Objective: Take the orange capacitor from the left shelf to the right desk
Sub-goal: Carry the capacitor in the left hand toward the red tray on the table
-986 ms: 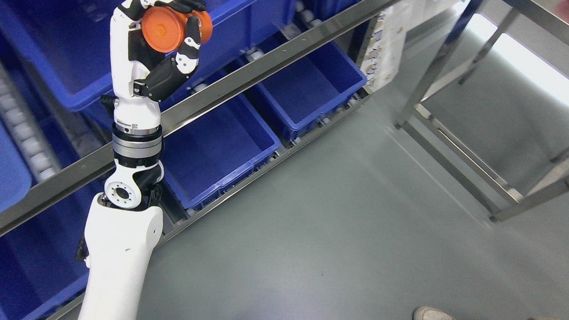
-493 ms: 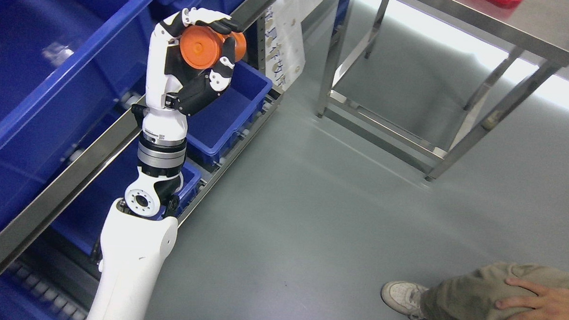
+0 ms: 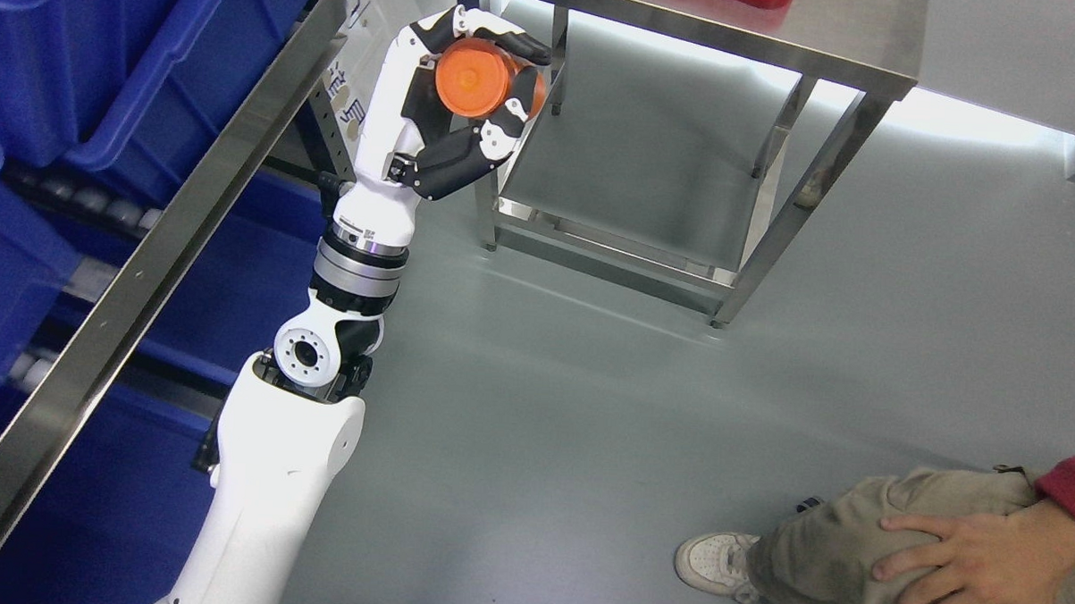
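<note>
In the head view, the whole picture is sliding left: the shelf (image 3: 160,226) is retreating to the left edge while the desk (image 3: 717,31) is coming into the upper middle, so the carry is well underway. The left hand (image 3: 460,98) is gripping the orange capacitor (image 3: 478,78), its fingers wrapping over it, at upper centre, just short of the desk's near corner.

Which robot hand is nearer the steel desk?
Left. The left hand, gripping the orange capacitor, is raised beside the desk's left legs. The right hand is out of view.

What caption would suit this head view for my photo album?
Robot's left hand holds an orange capacitor aloft between blue-bin shelf and steel desk.
</note>
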Controlling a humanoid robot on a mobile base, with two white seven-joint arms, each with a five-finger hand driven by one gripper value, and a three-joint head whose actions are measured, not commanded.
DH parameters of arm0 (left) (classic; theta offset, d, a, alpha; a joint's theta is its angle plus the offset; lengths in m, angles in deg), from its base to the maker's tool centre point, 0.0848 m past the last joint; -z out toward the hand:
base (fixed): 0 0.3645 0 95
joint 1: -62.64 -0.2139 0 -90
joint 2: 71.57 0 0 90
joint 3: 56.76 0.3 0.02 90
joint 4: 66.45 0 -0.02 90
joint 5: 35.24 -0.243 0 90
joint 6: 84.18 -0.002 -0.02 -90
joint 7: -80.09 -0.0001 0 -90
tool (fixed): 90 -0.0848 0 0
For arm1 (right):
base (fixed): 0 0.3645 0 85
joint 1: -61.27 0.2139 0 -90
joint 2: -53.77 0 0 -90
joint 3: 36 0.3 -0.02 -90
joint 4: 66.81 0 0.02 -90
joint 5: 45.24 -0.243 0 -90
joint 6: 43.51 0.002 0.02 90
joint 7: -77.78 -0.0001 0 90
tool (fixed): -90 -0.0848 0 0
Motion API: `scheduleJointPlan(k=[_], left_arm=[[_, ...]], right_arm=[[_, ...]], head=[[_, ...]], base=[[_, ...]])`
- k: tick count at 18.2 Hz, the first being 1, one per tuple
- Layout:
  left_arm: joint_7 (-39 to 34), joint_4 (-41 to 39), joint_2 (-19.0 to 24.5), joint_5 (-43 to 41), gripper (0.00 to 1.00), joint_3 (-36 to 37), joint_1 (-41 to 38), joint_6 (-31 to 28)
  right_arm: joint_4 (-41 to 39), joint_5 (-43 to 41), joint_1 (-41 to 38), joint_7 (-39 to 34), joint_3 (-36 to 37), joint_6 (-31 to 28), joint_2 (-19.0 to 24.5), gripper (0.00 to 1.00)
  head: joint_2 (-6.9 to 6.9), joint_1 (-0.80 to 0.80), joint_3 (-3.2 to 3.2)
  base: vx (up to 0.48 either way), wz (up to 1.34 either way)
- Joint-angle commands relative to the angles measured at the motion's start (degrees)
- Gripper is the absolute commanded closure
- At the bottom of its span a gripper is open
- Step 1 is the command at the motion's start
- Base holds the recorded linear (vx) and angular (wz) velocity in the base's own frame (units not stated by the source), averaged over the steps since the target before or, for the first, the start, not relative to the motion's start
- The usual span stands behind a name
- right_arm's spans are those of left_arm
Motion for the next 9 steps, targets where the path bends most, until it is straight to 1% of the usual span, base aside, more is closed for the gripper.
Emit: scheduleJointPlan(k=[1, 3, 5, 7, 9], left_arm=[[-1.7, 3.2, 1.0, 0.2, 0.98, 3.1, 6.4, -5.8], [-4.4, 5.8, 1.0, 0.3, 0.98, 3.0, 9.7, -8.3], [-5.1, 8.5, 1.0, 1.6, 0.98, 3.3, 12.8, -10.3], [-6.7, 10.8, 1.0, 2.6, 0.98, 3.2, 15.0, -15.5], [-7.1, 13.3, 1.0, 2.7, 0.98, 3.1, 17.5, -17.3]], right_arm=[[-1.9, 0.3, 0.1, -0.1, 0.6, 0.0, -1.0, 0.00], [-1.9, 0.3, 0.1, -0.1, 0.6, 0.0, -1.0, 0.00], [-1.9, 0.3, 0.1, -0.1, 0.6, 0.0, -1.0, 0.00], [-1.9, 0.3, 0.1, -0.1, 0.6, 0.0, -1.0, 0.00], [-1.9, 0.3, 0.1, -0.1, 0.6, 0.0, -1.0, 0.00]], head=[[0.00, 0.00, 0.00], [0.00, 0.00, 0.00], [0.00, 0.00, 0.00], [0.00, 0.00, 0.00], [0.00, 0.00, 0.00]], base=[[0.246, -0.33], [0.242, -0.29], [0.275, -0.25], [0.262, -0.24], [0.270, -0.22]])
